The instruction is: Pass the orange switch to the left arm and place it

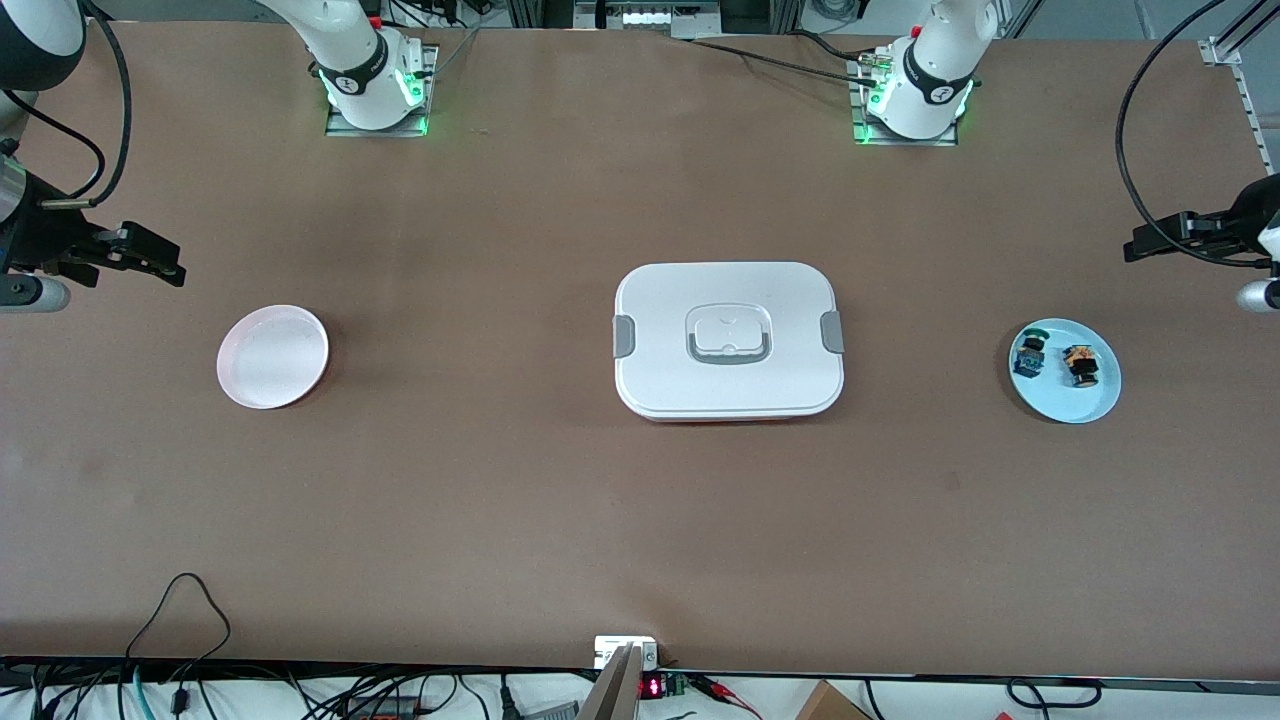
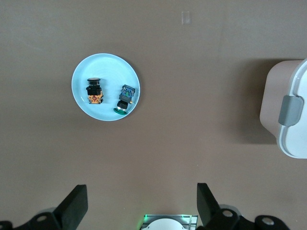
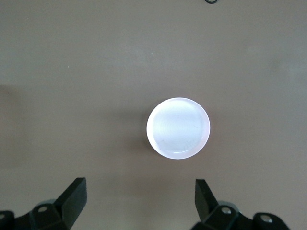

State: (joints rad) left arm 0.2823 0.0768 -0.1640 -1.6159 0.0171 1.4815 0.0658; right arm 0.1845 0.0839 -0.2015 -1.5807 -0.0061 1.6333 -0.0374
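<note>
Reading across from the white box: right gripper spread wide above pink plate; orange switch on blue plate, left-arm end, beneath wide-spread left gripper. Fits placed, or awaiting.

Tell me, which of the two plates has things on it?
The light blue plate toward the left arm's end of the table: it holds an orange switch and a blue switch. The pink plate toward the right arm's end holds nothing.
</note>
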